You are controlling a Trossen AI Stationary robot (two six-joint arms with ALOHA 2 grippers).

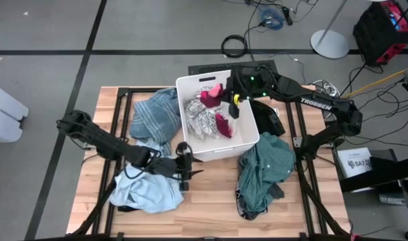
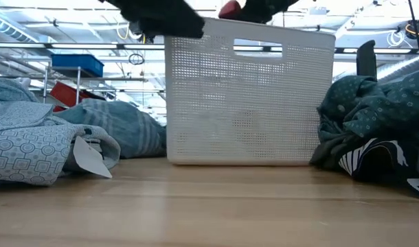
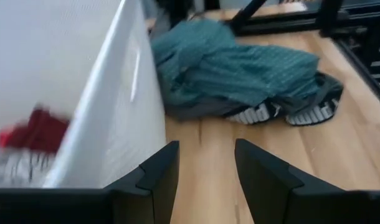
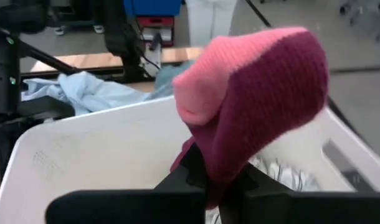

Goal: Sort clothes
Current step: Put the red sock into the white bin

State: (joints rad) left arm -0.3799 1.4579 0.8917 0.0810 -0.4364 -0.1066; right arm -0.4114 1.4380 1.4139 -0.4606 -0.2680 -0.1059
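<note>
Clothes lie around a white bin [image 1: 247, 137] at table centre; at 9 o'clock of it a striped blue garment [image 1: 156, 119]; at 7 o'clock a light blue shirt [image 1: 145, 193]; just by the bin's 6 o'clock wall the left gripper [image 1: 184, 175], fingers part open, empty; inside the bin a white-grey patterned piece [image 1: 200, 117] and a magenta piece [image 1: 223, 124]; over the bin's 1 o'clock corner the right gripper [image 1: 224, 94], clamped tight on a pink sock [image 4: 252, 106]; at 3 o'clock a black garment [image 1: 269, 117]; at 5 o'clock a teal shirt [image 1: 265, 167].
</note>
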